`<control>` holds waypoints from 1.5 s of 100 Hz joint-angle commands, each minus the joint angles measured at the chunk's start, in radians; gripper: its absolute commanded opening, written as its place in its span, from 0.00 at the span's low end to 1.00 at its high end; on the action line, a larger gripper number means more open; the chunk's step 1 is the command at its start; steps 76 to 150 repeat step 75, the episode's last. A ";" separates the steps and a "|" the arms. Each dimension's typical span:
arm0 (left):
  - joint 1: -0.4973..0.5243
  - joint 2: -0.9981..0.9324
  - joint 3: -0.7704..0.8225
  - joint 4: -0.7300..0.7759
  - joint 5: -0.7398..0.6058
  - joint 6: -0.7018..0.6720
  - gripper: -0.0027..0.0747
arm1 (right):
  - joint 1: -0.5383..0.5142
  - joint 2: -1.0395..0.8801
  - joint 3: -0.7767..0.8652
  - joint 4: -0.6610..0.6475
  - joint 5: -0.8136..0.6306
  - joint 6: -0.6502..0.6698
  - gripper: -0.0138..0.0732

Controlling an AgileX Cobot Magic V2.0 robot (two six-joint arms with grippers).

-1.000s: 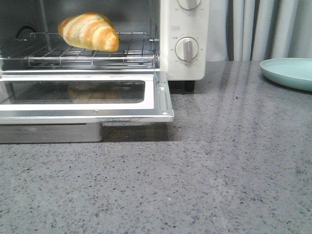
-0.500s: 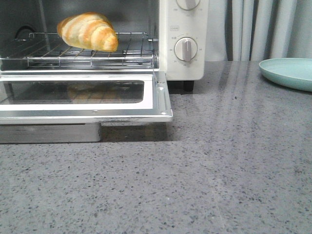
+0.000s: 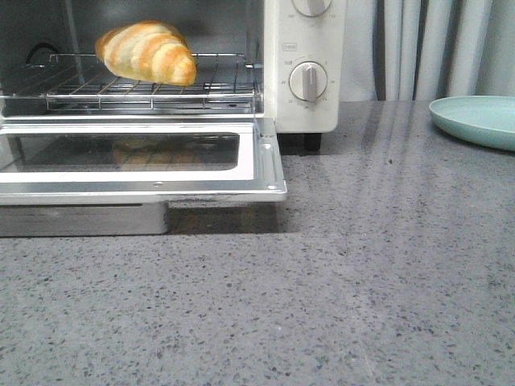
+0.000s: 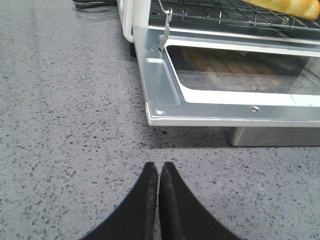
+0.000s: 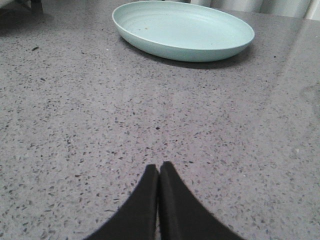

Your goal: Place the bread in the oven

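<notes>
In the front view, the bread (image 3: 146, 52) lies on the wire rack (image 3: 137, 90) inside the oven (image 3: 302, 64), whose door (image 3: 141, 165) hangs open (closing it may be all that's left). From my left wrist, my left tool (image 4: 158, 170) is pinched together, empty, low over the counter (image 4: 70, 125) near the door's corner. From my right wrist, my right tool (image 5: 159, 170) is likewise pressed together, empty, short of the green plate (image 5: 182, 30).

Glossy bread (image 3: 146, 51), wire-metal rack (image 3: 145, 88), speckled polished stone counter (image 3: 362, 281), matt plate (image 5: 182, 30)

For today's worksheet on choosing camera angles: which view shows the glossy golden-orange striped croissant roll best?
The front view: the whole glossy golden-orange striped croissant roll lies in sight on the wire rack. The left wrist view catches only its lower edge at the frame's border. The right wrist view misses it.
</notes>
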 commanded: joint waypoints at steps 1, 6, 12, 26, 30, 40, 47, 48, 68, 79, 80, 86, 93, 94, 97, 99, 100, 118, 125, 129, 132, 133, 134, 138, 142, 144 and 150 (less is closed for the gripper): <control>0.002 -0.030 0.023 -0.021 -0.035 -0.007 0.01 | -0.007 -0.022 0.013 -0.025 -0.031 0.000 0.11; 0.002 -0.030 0.023 -0.021 -0.035 -0.007 0.01 | -0.007 -0.022 0.013 -0.028 -0.033 0.000 0.11; 0.002 -0.030 0.023 -0.021 -0.035 -0.007 0.01 | -0.007 -0.022 0.013 -0.028 -0.033 0.000 0.11; 0.002 -0.030 0.023 -0.021 -0.035 -0.007 0.01 | -0.007 -0.022 0.013 -0.058 -0.033 0.000 0.11; 0.002 -0.030 0.023 -0.021 -0.035 -0.007 0.01 | -0.007 -0.022 0.013 -0.074 -0.033 0.000 0.11; 0.002 -0.030 0.023 -0.021 -0.035 -0.007 0.01 | -0.007 -0.022 0.013 -0.076 -0.033 0.000 0.11; 0.002 -0.030 0.023 -0.021 -0.035 -0.007 0.01 | -0.007 -0.022 0.013 -0.076 -0.033 0.000 0.11; 0.002 -0.030 0.023 -0.021 -0.035 -0.007 0.01 | -0.007 -0.022 0.013 -0.076 -0.033 0.000 0.11; 0.002 -0.030 0.023 -0.021 -0.035 -0.007 0.01 | -0.007 -0.022 0.013 -0.076 -0.031 0.000 0.11; 0.002 -0.030 0.023 -0.021 -0.035 -0.007 0.01 | -0.007 -0.022 0.013 -0.076 -0.031 0.000 0.11; 0.002 -0.030 0.023 -0.021 -0.035 -0.007 0.01 | -0.007 -0.022 0.013 -0.076 -0.031 0.000 0.11; 0.002 -0.030 0.023 -0.021 -0.035 -0.007 0.01 | -0.007 -0.022 0.013 -0.076 -0.031 0.000 0.11; 0.002 -0.030 0.023 -0.021 -0.035 -0.007 0.01 | -0.007 -0.022 0.013 -0.076 -0.031 0.000 0.11; 0.002 -0.030 0.023 -0.021 -0.035 -0.007 0.01 | -0.007 -0.022 0.013 -0.076 -0.031 0.000 0.11; 0.002 -0.030 0.023 -0.021 -0.035 -0.007 0.01 | -0.007 -0.022 0.013 -0.076 -0.031 0.000 0.11; 0.002 -0.030 0.023 -0.021 -0.035 -0.007 0.01 | -0.007 -0.022 0.013 -0.076 -0.031 0.000 0.11; 0.002 -0.030 0.023 -0.021 -0.035 -0.007 0.01 | -0.007 -0.022 0.013 -0.076 -0.031 0.000 0.11; 0.002 -0.030 0.023 -0.021 -0.035 -0.007 0.01 | -0.007 -0.022 0.013 -0.076 -0.031 0.000 0.11; 0.002 -0.030 0.023 -0.021 -0.035 -0.007 0.01 | -0.007 -0.022 0.013 -0.076 -0.031 0.000 0.11; 0.002 -0.030 0.023 -0.021 -0.035 -0.007 0.01 | -0.007 -0.022 0.013 -0.076 -0.031 0.000 0.11; 0.002 -0.030 0.023 -0.021 -0.035 -0.007 0.01 | -0.007 -0.022 0.013 -0.076 -0.031 0.000 0.11; 0.002 -0.030 0.023 -0.021 -0.035 -0.007 0.01 | -0.007 -0.022 0.013 -0.076 -0.031 0.000 0.11; 0.002 -0.030 0.023 -0.021 -0.035 -0.007 0.01 | -0.007 -0.022 0.013 -0.076 -0.031 0.000 0.11; 0.002 -0.030 0.023 -0.021 -0.035 -0.007 0.01 | -0.007 -0.022 0.013 -0.076 -0.031 0.000 0.11; 0.002 -0.030 0.023 -0.021 -0.035 -0.007 0.01 | -0.007 -0.022 0.013 -0.076 -0.031 0.000 0.11; 0.002 -0.030 0.023 -0.021 -0.035 -0.007 0.01 | -0.007 -0.022 0.013 -0.076 -0.031 0.000 0.11; 0.002 -0.030 0.023 -0.021 -0.035 -0.007 0.01 | -0.007 -0.022 0.013 -0.076 -0.031 0.000 0.11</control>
